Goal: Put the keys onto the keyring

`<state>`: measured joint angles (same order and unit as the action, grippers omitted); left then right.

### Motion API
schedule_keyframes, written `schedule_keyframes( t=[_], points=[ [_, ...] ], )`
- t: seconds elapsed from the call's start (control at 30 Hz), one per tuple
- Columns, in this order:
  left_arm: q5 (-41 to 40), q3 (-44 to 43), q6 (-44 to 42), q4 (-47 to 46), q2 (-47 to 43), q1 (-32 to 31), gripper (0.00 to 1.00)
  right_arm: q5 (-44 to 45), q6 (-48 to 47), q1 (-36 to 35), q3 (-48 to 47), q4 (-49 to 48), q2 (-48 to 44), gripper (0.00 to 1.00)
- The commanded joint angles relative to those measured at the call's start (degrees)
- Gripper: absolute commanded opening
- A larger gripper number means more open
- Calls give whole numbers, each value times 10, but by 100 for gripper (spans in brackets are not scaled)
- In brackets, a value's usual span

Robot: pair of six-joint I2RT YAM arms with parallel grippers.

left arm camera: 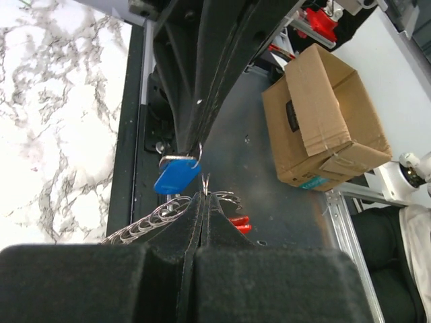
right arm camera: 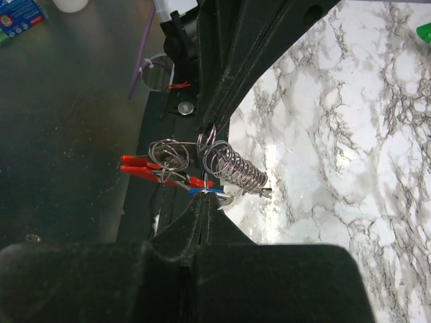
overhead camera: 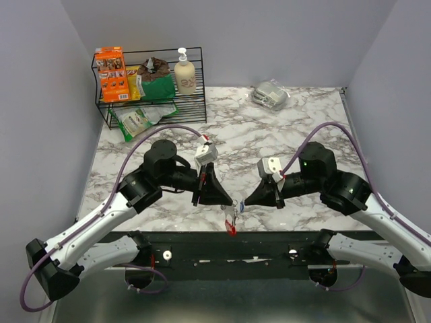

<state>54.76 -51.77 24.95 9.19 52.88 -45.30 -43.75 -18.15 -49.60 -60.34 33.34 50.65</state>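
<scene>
Pinches the keyring [left arm camera: 161, 214] in the left gripper [left arm camera: 203, 200], fingers pressed together just below the blue-headed key [left arm camera: 176, 176], with silver coils to that key's lower left and the red clip [left arm camera: 239, 223] to its lower right. Holds the key from the side in the right gripper [left arm camera: 190, 149], likewise closed. Takes in a marble table [left arm camera: 54, 121] left of the key and a cardboard box [left arm camera: 323, 121] to its upper right.

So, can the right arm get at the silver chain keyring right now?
Likely yes: the right tool, shut on the blue-headed silver key, sits tip to tip with the left tool holding the keyring.
</scene>
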Motion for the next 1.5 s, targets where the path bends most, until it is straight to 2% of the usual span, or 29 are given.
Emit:
schedule_keyframes(
  t=[0.0,0.5,1.07,1.47],
  points=[
    [45,-36,13,-24,26,3,0,-13,-8,-3,-15,15,8,0],
    [40,-62,-10,14,64,4,0,-6,-7,-4,-12,9,-10,0],
    [35,-64,-27,32,49,20,0,-3,-5,-4,-12,8,-23,0],
    [38,-65,-39,48,71,19,0,14,0,-4,-19,8,4,0]
  ],
)
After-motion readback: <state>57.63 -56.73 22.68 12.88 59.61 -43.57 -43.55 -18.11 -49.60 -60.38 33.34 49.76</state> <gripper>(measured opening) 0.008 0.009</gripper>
